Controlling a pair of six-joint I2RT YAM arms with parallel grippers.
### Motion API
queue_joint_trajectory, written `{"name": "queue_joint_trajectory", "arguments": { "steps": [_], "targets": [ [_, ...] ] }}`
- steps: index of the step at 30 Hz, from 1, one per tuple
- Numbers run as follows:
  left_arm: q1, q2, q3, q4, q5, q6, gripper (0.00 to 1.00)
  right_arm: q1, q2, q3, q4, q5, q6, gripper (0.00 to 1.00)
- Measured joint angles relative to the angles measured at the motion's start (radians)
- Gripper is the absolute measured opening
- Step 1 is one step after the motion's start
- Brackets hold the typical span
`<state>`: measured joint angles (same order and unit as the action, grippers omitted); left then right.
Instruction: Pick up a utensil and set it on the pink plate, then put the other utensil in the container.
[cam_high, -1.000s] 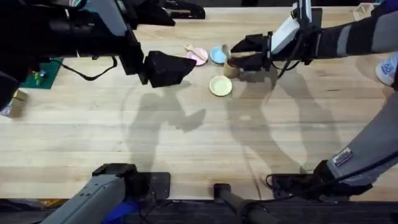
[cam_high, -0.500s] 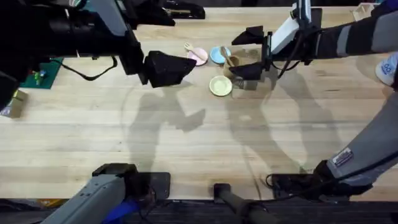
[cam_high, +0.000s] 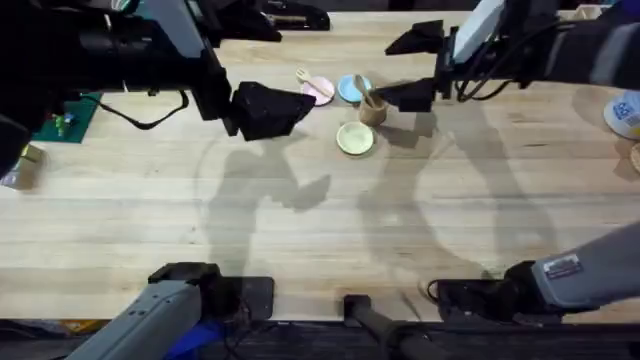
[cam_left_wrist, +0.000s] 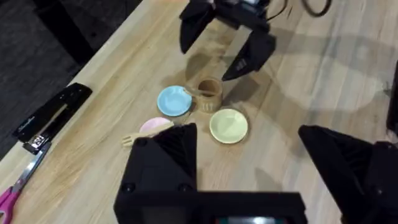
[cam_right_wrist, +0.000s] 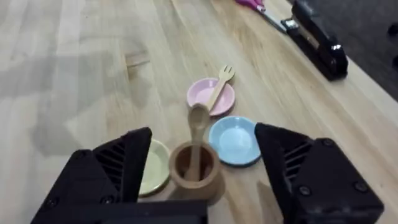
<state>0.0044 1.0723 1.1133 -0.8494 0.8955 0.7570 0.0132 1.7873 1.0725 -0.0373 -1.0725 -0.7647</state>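
The right gripper (cam_high: 422, 67) hangs just beside the cup (cam_high: 373, 110), on its far right side, with its two fingers spread wide and nothing between them. The spoon (cam_right_wrist: 197, 142) stands in the cup already: its handle goes down inside and its bowl leans out over the rim, toward the pink plate (cam_right_wrist: 205, 93). The fork (cam_right_wrist: 219, 86) lies across the pink plate, with its long axis slanted and its tines over the far rim toward the table edge. So both parts of the task look done to me, and the coming move is probably only to draw the right arm away. For this the important relation is that the cup stands between the lines of the open fingers and a little in front of them, so the gripper must go up or back, not sideways, or a finger may knock the cup. The blue plate (cam_high: 350, 88) and the yellow plate (cam_high: 354, 138) lie close by the cup, while the table (cam_high: 480, 200) behind the right gripper is open. The left gripper (cam_left_wrist: 249, 162) is also open wide and empty, near the pink plate.
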Motion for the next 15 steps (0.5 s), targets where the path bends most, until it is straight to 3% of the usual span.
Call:
{"name": "queue_joint_trajectory", "arguments": {
  "steps": [7, 15],
  "targets": [
    [0.0, 0.0, 0.0, 0.0, 0.0, 0.0, 0.993, 0.0, -0.189, 0.0, -0.309, 0.134, 0.022, 0.997],
    [0.0, 0.0, 0.0, 0.0, 0.0, 0.0, 0.994, -0.005, -0.385, 0.0, -0.444, 0.181, 0.037, 0.997]
  ]
}}
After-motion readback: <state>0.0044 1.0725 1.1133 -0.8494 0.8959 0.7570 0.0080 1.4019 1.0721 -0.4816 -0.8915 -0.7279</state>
